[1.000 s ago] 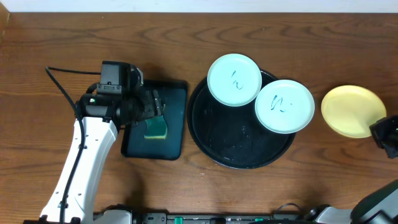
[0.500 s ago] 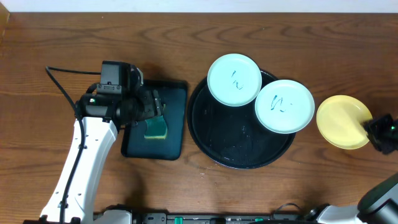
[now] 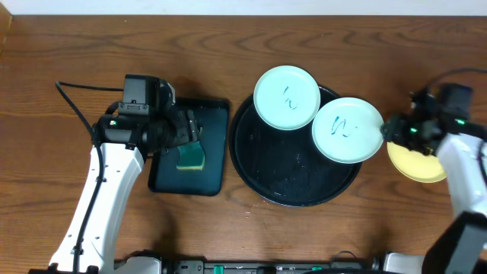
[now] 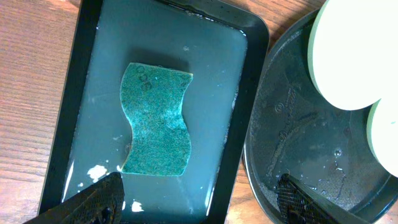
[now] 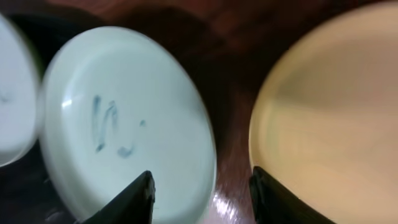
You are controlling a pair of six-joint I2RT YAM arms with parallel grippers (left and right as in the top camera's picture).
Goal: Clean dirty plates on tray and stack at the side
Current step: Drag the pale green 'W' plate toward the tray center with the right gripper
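Two mint-white plates with blue scribbles rest on the rim of the large round black tray (image 3: 289, 164): one at the back (image 3: 286, 97) and one at the right (image 3: 348, 129). The right one also shows in the right wrist view (image 5: 124, 130). The pale yellow plate (image 3: 415, 161) lies on the table right of the tray and shows in the right wrist view (image 5: 329, 118). My right gripper (image 3: 392, 131) is open and empty over the gap between the right mint plate and the yellow plate (image 5: 202, 186). My left gripper (image 3: 194, 131) is open above the rectangular tray (image 4: 199, 202).
A small rectangular black tray (image 3: 217, 114) holding a green sponge (image 3: 190, 157) sits left of the round tray; both show in the left wrist view, tray (image 4: 249, 74) and sponge (image 4: 155, 121). A black cable (image 3: 76, 95) trails at the left.
My right arm has swung in from the right edge toward the tray, now over the yellow plate's left side. The yellow plate has shifted slightly left. The left arm has not moved.
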